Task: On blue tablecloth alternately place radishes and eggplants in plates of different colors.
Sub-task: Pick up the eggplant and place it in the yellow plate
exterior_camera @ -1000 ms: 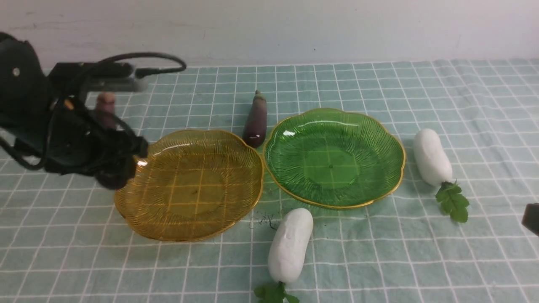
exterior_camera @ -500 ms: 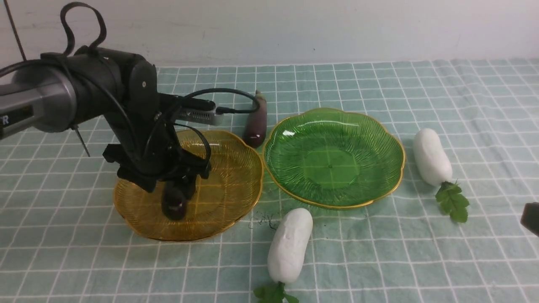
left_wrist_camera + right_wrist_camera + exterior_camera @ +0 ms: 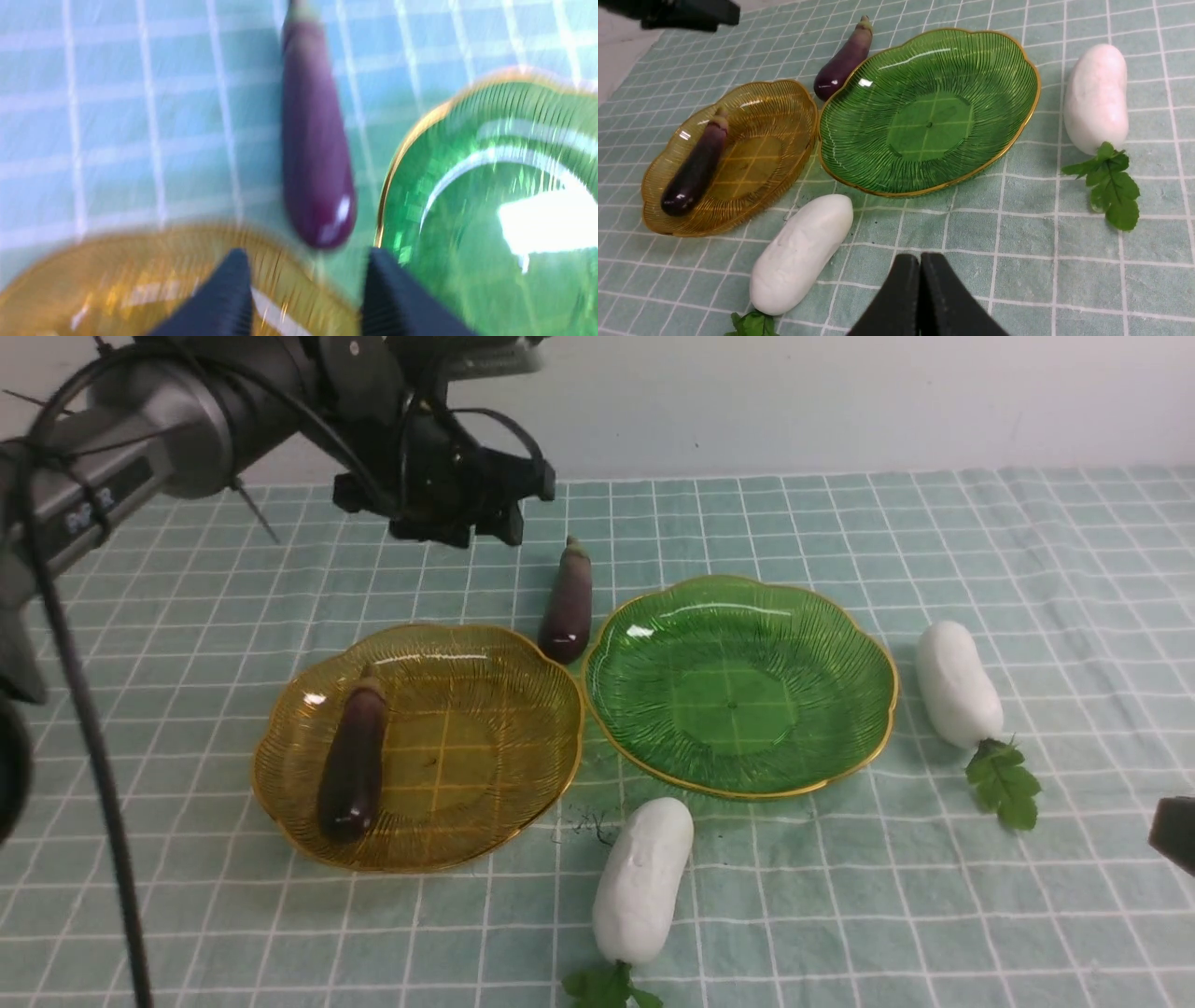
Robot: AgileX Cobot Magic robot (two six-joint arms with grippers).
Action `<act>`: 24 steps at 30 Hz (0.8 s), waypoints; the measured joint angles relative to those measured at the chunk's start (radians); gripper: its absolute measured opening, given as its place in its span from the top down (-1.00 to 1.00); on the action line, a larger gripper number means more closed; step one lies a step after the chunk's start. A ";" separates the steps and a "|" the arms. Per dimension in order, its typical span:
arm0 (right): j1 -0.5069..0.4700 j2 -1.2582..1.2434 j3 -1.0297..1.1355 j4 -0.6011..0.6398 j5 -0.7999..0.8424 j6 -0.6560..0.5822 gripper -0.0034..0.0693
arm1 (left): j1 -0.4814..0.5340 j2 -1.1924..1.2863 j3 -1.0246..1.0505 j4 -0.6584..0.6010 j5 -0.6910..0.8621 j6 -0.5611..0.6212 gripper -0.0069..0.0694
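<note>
Eggplant [image 3: 353, 765] rests in yellow plate [image 3: 495, 709]; left gripper [image 3: 306, 261], parted and empty, hangs above second eggplant [image 3: 568, 602], needing descent to grasp.

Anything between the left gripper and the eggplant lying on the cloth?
Nothing visible. The left gripper hangs open, raised, and the eggplant lies uncovered on the blue tablecloth, between the rims of the amber plate and the green plate.
</note>
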 joint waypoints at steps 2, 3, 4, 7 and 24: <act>0.000 0.000 0.000 0.000 0.007 0.000 0.94 | 0.000 0.117 -0.134 -0.014 -0.006 0.042 0.67; 0.000 0.000 0.000 0.000 0.013 0.000 0.94 | 0.000 0.159 -0.178 -0.016 -0.006 0.062 0.75; 0.000 0.000 0.000 0.000 0.019 0.000 0.94 | 0.000 0.212 -0.233 -0.017 -0.005 0.080 0.78; 0.000 0.000 0.000 0.000 0.025 0.000 0.94 | 0.000 0.280 -0.302 -0.017 -0.004 0.089 0.73; 0.000 0.000 0.000 0.000 0.028 0.000 0.94 | 0.000 0.466 -0.379 -0.103 -0.074 0.098 -0.68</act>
